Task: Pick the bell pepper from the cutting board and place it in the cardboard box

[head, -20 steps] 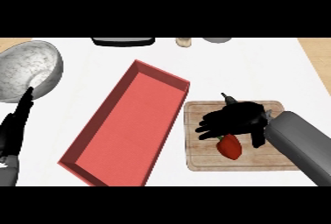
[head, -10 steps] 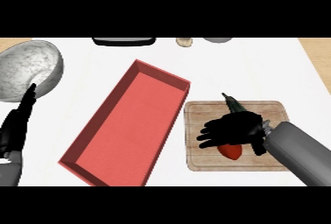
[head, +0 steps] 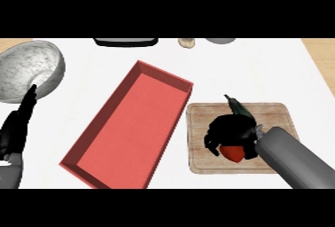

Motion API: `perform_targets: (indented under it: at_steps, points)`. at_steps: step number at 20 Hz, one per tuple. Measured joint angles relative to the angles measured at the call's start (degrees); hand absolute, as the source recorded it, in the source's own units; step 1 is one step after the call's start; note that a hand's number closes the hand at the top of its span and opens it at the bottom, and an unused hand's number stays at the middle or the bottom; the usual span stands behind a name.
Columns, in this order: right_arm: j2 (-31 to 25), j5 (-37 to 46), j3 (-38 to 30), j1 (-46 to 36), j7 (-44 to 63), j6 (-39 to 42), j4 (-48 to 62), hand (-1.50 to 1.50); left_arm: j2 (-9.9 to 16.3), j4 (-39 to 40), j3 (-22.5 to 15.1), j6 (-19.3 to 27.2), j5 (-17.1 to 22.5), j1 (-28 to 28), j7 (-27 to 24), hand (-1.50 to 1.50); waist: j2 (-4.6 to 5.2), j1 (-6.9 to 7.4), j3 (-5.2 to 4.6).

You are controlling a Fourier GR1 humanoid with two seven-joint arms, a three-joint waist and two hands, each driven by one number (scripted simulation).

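Head view shows the right black hand curled over the red bell pepper on the light wooden cutting board, fingers wrapped around it. Just left of the board lies the shallow red rectangular box. Near the left edge, the left hand rests with fingers straight, beside a grey speckled bowl.

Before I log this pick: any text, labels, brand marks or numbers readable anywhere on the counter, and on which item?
None: no readable text on the red box, cutting board, grey bowl, bell pepper, or the partly cut-off items at the far edge.
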Motion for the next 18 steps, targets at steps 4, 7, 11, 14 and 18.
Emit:
perform_targets:
  at_steps: [4, 7, 11, 14, 18]
  points:
    - [1.52, 1.41, -2.90, 0.95, -0.96, -3.28, -0.13, 1.50, -0.31, 0.40, 0.69, -0.12, -0.16, 1.11, -1.45, 0.00, 0.00, -0.07, -0.10]
    - [2.86, 0.56, -7.26, 2.32, 4.57, -4.75, 0.94, 1.50, 0.44, -0.09, 1.39, -0.96, 0.40, 1.46, -1.32, 0.00, -0.10, -0.39, -0.16]
    - [3.51, -2.25, -15.95, 4.76, 16.77, -6.07, 2.69, 1.50, 0.18, -0.28, 1.83, -0.19, 0.24, 2.39, -1.30, 0.00, -0.33, -1.69, -0.13]
    - [4.47, -2.78, -20.69, 6.31, 25.34, -9.08, 0.85, 1.50, 0.21, 0.07, 2.10, -0.17, 0.27, 2.50, -1.58, 0.00, -0.34, -2.05, -0.03]
    - [4.31, -3.19, -24.95, 8.07, 33.24, -10.79, -6.55, 1.50, -0.50, 0.07, 1.52, 0.17, -0.36, 1.59, -0.77, 0.00, -0.27, -1.87, 0.08]
